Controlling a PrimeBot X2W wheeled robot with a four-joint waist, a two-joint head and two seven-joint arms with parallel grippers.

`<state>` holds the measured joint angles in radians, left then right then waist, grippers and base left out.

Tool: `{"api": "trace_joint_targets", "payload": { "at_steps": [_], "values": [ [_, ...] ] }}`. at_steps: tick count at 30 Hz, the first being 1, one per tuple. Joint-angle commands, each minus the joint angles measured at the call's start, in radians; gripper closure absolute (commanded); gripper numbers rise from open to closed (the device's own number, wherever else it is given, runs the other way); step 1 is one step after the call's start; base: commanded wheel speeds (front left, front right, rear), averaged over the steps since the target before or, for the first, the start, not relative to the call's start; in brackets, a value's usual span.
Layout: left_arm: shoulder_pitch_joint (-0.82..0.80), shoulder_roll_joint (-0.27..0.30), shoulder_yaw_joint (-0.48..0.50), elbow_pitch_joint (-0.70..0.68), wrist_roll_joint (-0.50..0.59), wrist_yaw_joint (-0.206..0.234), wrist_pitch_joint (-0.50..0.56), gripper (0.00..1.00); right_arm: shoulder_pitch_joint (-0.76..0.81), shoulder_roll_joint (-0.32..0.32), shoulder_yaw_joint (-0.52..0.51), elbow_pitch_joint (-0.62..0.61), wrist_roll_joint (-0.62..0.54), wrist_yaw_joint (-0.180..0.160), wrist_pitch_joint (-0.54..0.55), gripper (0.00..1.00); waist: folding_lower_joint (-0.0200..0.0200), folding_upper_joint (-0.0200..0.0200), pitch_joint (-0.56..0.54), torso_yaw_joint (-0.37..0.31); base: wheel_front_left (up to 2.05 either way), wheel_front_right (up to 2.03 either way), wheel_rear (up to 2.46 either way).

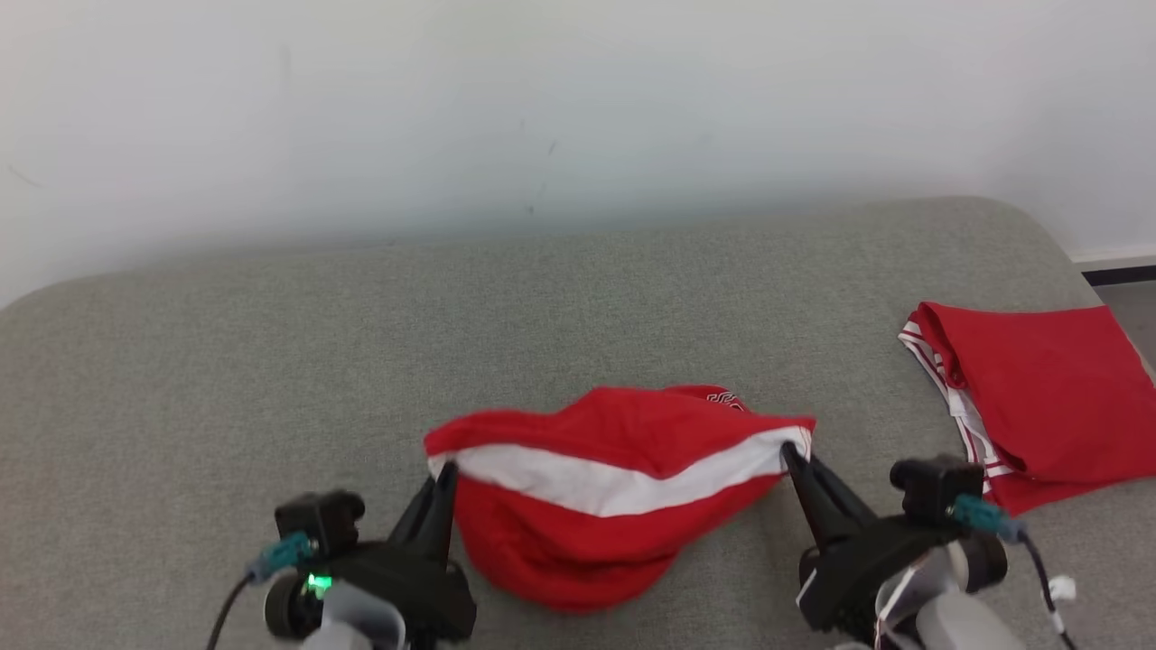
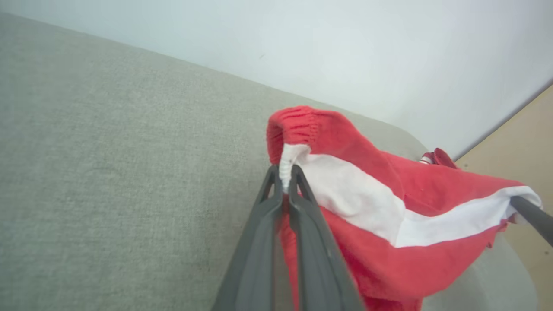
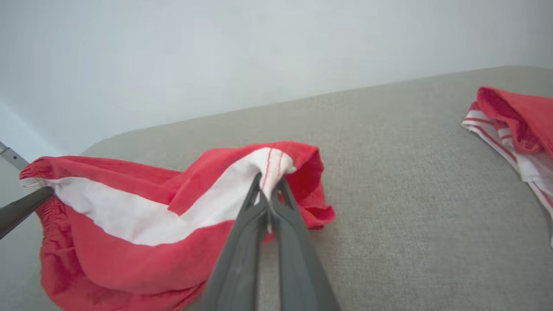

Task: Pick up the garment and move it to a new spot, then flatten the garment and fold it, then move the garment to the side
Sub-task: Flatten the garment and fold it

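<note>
The left gripper [image 1: 444,471] sat low at the near left of the head view. Its two fingers were pinched together on the left end of the garment [image 1: 587,542], with no gap between them. In the left wrist view the tips nipped the white band just below a gathered red hem. The right gripper [image 1: 791,451], low at the near right, was clamped the same way on the garment's right end. Its own wrist view showed the fingers closed on a white fold with red stitching.

The garment was red with a broad white band. It hung stretched between the two grippers over the near middle of the grey cushion [image 1: 271,361]. The band ran from one gripper to the other, and a red flap draped over its upper edge. Below the band the red cloth sagged in a rounded pouch whose lower part rested on the cushion. A small printed patch showed at the far edge, too small to read.

A second cloth [image 1: 1052,397], red with red-and-white striped trim, lay flat at the cushion's right edge, well apart from the garment. A pale wall [image 1: 542,108] rose behind the cushion.
</note>
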<state>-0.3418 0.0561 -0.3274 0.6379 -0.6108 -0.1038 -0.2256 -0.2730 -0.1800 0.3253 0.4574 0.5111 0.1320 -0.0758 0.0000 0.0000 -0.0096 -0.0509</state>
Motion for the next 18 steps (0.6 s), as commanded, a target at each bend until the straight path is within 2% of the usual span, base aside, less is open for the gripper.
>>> {"api": "trace_joint_targets", "payload": {
  "at_steps": [1,5,10,14,18],
  "values": [
    [-0.031,0.005,0.002,-0.025,-0.011,-0.003,0.013,1.00,-0.025,-0.013,-0.002,-0.031,0.007,-0.003,0.017,1.00,0.0000,0.0000,0.005,-0.003,0.00,0.00,0.00],
    [-0.111,0.014,0.001,-0.104,-0.045,-0.012,0.075,1.00,-0.085,-0.046,-0.003,-0.124,0.014,-0.003,0.088,1.00,0.0000,0.0000,0.035,-0.014,0.00,0.00,0.00],
    [-0.239,0.040,0.019,-0.168,-0.076,-0.018,0.150,1.00,-0.215,-0.078,0.015,-0.174,0.008,-0.003,0.156,1.00,0.0000,0.0000,0.113,-0.037,0.00,0.00,0.00],
    [-0.372,0.072,0.052,-0.197,-0.103,-0.014,0.212,1.00,-0.382,-0.068,0.023,-0.162,0.019,-0.003,0.195,1.00,0.0000,0.0000,0.222,-0.069,0.00,0.00,0.00],
    [-0.556,0.112,0.096,-0.227,-0.125,-0.005,0.282,1.00,-0.609,-0.050,0.002,-0.096,0.020,-0.003,0.213,1.00,0.0000,0.0000,0.371,-0.097,0.00,0.00,0.00]
  ]
}}
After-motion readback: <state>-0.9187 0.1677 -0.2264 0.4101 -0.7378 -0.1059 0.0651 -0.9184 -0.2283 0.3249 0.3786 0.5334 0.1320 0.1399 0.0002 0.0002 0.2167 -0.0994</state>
